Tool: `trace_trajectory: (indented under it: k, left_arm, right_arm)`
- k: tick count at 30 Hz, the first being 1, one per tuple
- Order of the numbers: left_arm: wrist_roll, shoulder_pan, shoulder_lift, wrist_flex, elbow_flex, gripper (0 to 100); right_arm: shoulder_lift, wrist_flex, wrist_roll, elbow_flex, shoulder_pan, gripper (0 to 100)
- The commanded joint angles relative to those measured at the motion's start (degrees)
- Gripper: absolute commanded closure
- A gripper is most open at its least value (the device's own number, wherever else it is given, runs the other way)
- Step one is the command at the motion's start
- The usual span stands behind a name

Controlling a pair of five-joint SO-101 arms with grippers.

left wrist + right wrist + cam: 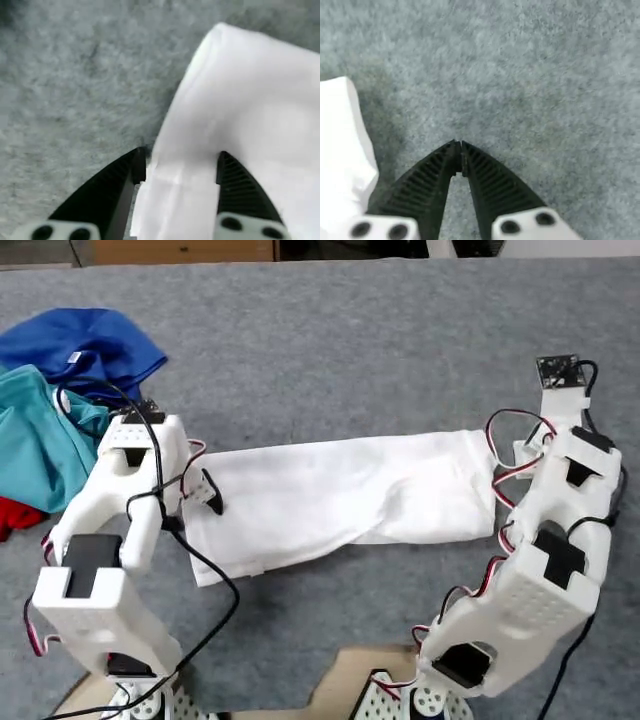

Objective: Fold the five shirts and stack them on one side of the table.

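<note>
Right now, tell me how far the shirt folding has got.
Done: the white shirt lies folded into a long strip mid-table. In hand: the left gripper is open astride its end; the right gripper is shut over bare table by the other end. Left: the blue shirt, teal shirt and red shirt sit heaped, unfolded, to one side; no stack yet.

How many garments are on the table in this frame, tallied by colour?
white shirt: 1
blue shirt: 1
teal shirt: 1
red garment, cut off at the picture's edge: 1
Total: 4
</note>
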Motion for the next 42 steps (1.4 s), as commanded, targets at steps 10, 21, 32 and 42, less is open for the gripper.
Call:
trace_trajectory:
  k: [10, 21, 32, 42]
  left_arm:
    - [0.09, -0.62, 0.92, -2.81, -3.34, 98]
    - [-5.27, 9.05, 1.45, 8.79, -22.51, 98]
    - [-7.56, 31.91, 1.54, 8.88, -36.75, 98]
    - [1.85, 43.34, 9.63, 5.71, -54.33, 98]
  right_arm:
    - [-0.22, -0.35, 0.09, -2.59, 1.10, 98.6]
    - [-0.31, -0.79, -0.18, -2.68, 1.45, 98.6]
    - [-0.04, -1.76, -12.92, -7.78, 10.95, 98.6]
    - [-0.04, -2.37, -13.10, -7.60, 10.86, 98.6]
